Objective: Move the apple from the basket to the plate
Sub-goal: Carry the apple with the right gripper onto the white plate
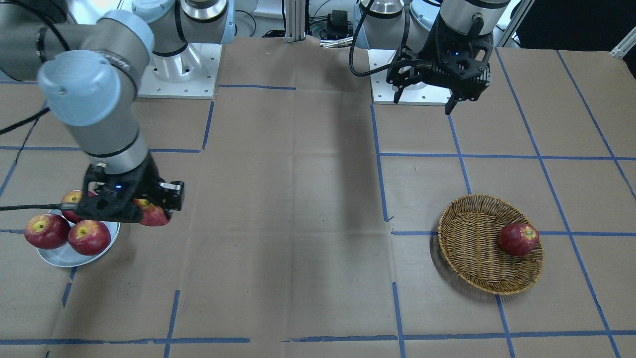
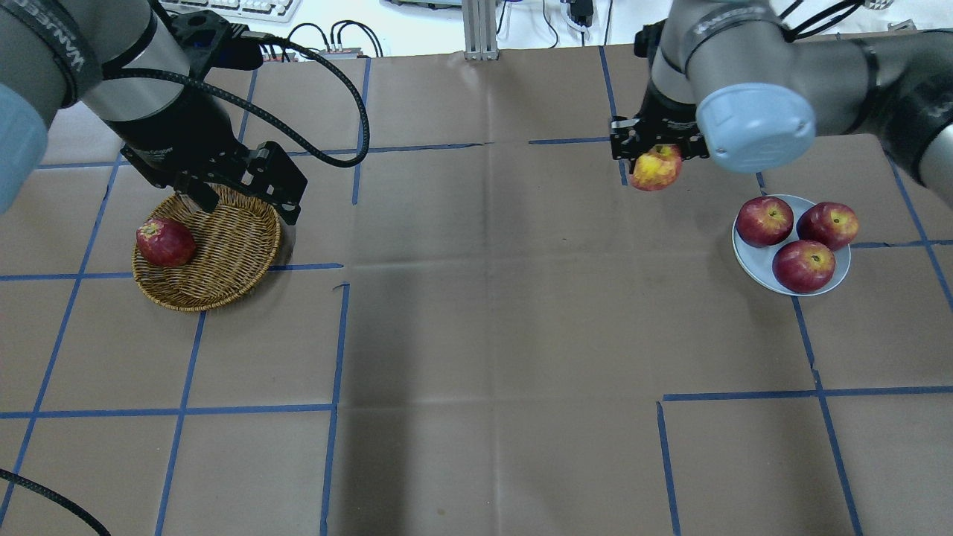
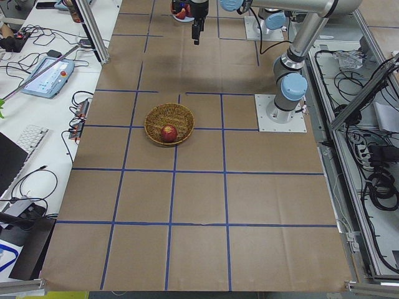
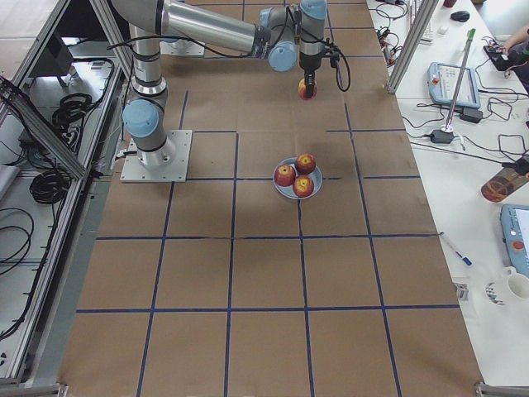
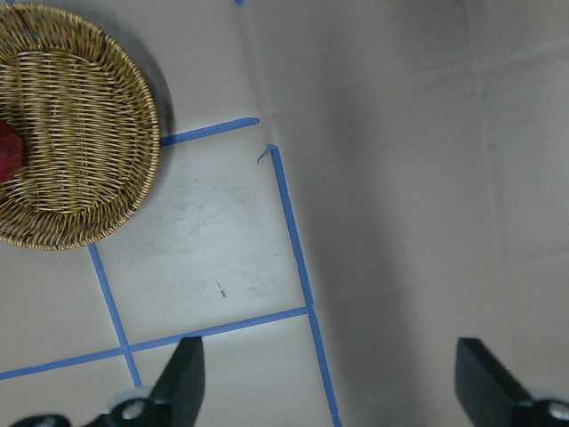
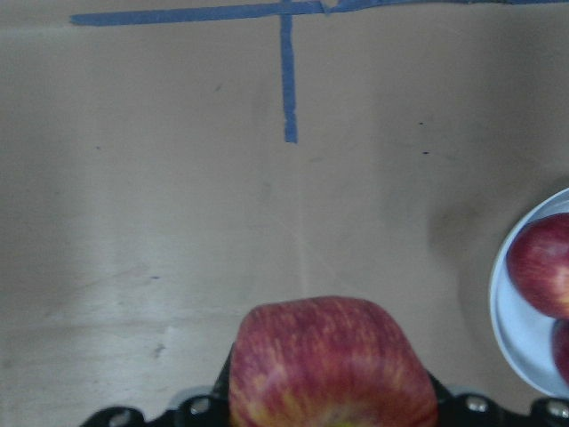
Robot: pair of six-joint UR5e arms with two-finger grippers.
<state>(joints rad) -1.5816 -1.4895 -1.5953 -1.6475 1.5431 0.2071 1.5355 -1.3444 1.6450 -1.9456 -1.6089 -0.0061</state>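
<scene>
My right gripper (image 2: 657, 155) is shut on the pinkish-red, yellow-streaked apple (image 2: 654, 170) and holds it in the air above the table, to the side of the plate (image 2: 747, 260). The apple also shows in the right wrist view (image 6: 331, 365), with the plate's rim (image 6: 509, 331) at the right edge, and in the front view (image 1: 153, 215). My left gripper (image 2: 246, 202) hangs open and empty over bare table, to the side of the wicker basket (image 2: 227, 257). In the left wrist view its fingers (image 5: 182, 378) stand wide apart.
Three dark red apples (image 2: 804, 266) lie on the plate. One dark red apple (image 2: 165, 242) lies in the basket, also in the front view (image 1: 518, 239). Blue tape lines cross the brown paper table (image 2: 491, 335).
</scene>
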